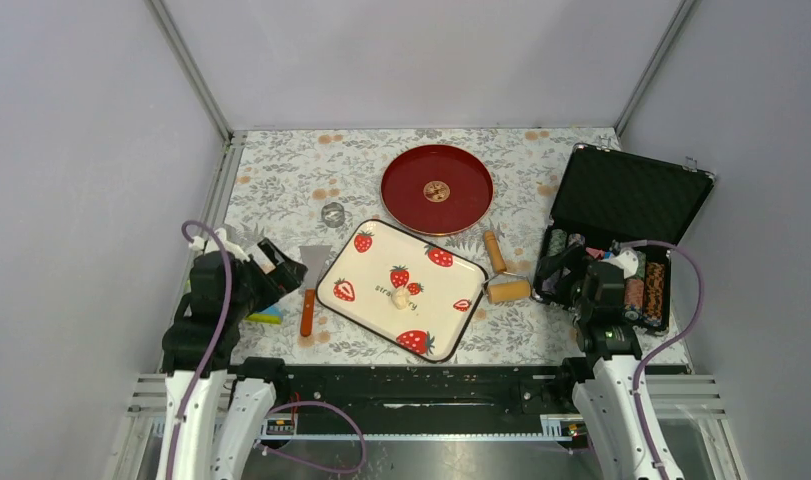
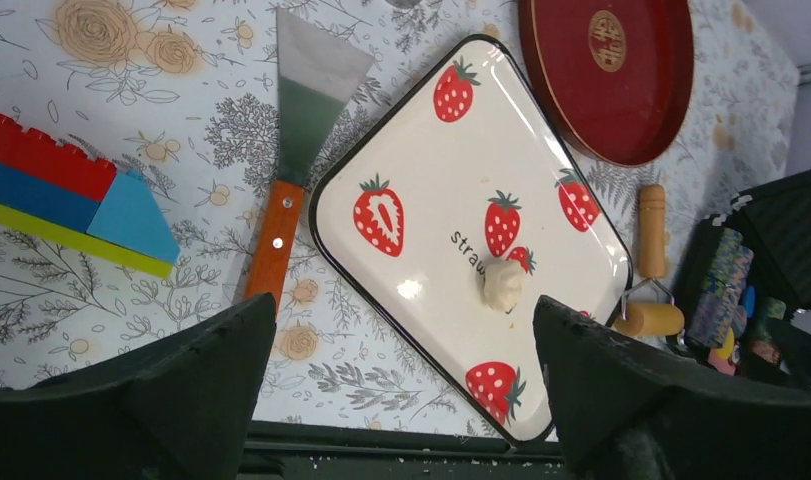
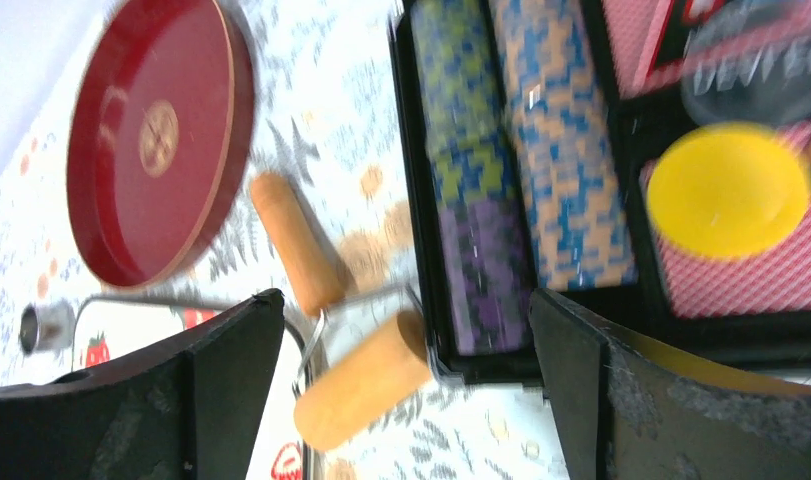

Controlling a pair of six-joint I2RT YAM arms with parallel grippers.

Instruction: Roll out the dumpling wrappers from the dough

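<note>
The strawberry tray [image 1: 441,290] carries only the dough, and the red plate [image 1: 406,190] just beyond its far corner shows no wrappers, so I judge the task not yet begun: flattening and cutting are all left. The left gripper [image 2: 401,340] hovers off the tray's left side and the right gripper [image 3: 406,330] off its right, each with fingers spread wide, holding nothing. The wooden roller [image 1: 501,275] lies just beside the tray's right edge, the dough [image 1: 402,298] sits as an unflattened lump near the tray's middle, and the metal ring cutter [image 1: 332,213] stands near its far left corner.
</note>
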